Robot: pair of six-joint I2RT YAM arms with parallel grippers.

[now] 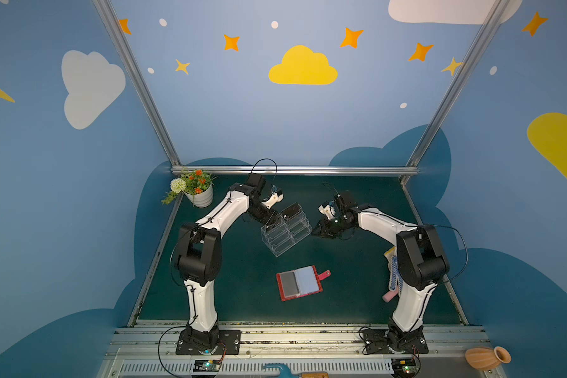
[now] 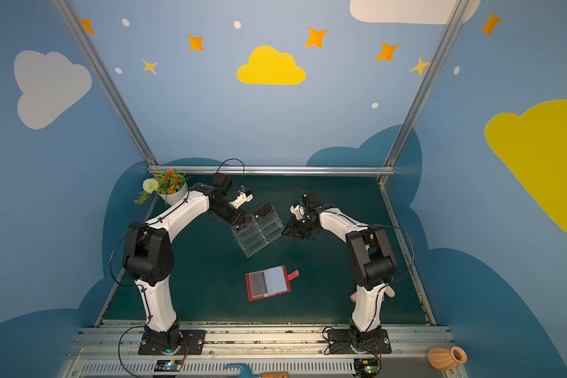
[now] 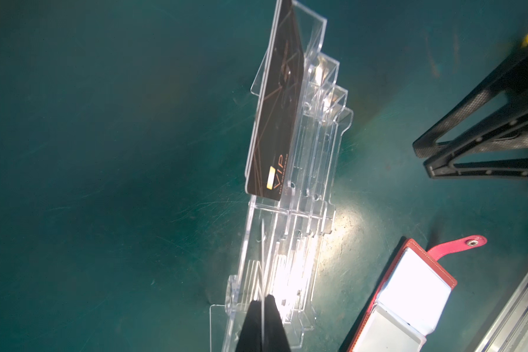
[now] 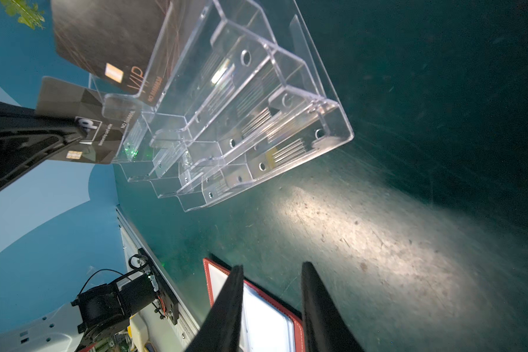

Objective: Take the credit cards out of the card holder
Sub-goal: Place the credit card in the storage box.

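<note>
Acrylic walls of the clear stand (image 1: 285,229) are nearly lost in glare. The dark credit card (image 4: 61,97), pinched edge-on in the fully closed left hand (image 3: 261,303), seems bound for it. It should be held parallel to the VIP card (image 3: 275,115) standing in the top tier and let go only once seated. The right hand (image 1: 316,233), jaws partly apart and empty, is seen right of the stand in both top views. The red card holder (image 1: 281,291) is laid open at lower centre of the tabletop (image 1: 236,294). Whether a card sits in its grey sleeve (image 1: 288,282) cannot be made out.
</note>
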